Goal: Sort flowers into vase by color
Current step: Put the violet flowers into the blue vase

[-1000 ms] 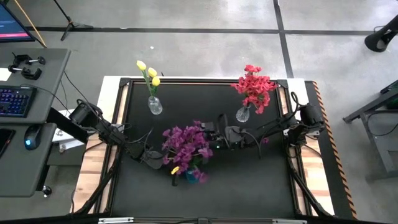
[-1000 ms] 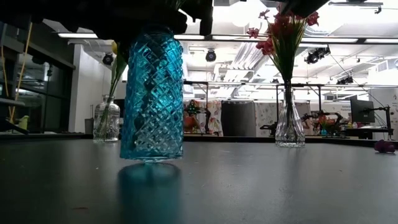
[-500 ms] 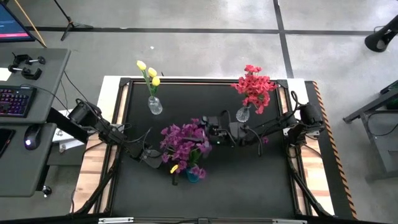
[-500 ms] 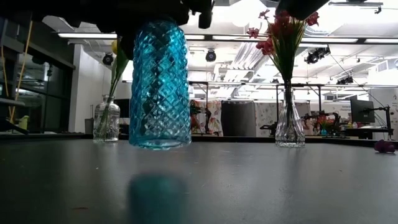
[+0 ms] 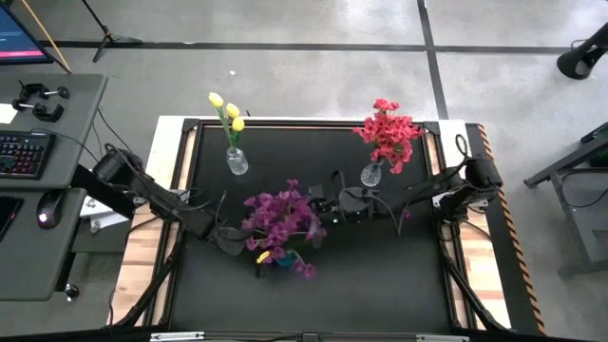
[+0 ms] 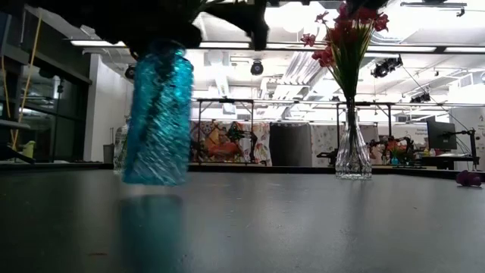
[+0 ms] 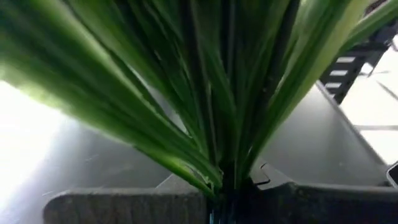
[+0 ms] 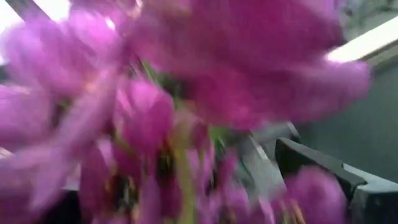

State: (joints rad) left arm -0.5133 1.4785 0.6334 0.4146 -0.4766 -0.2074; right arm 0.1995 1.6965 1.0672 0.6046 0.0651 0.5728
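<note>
Left gripper [image 5: 231,237] clenched at blue vase [image 6: 158,114], lifted off black tabletop [image 6: 303,220]; right gripper [image 5: 318,204] spread by purple flowers [image 5: 280,217]. Concrete floor [image 5: 313,81] around.

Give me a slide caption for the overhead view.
Left end effector carries the blue vase of purple flowers.

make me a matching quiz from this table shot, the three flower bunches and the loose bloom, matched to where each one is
Things:
1. yellow flowers
2. red flowers
3. purple flowers
4. loose purple bloom

Places:
A. in the blue vase, which is off the table
B. lying on the table near its right edge
C. in the clear vase at the back left
D. in the clear vase at the back right

Pairs: 1-C, 2-D, 3-A, 4-B
</note>
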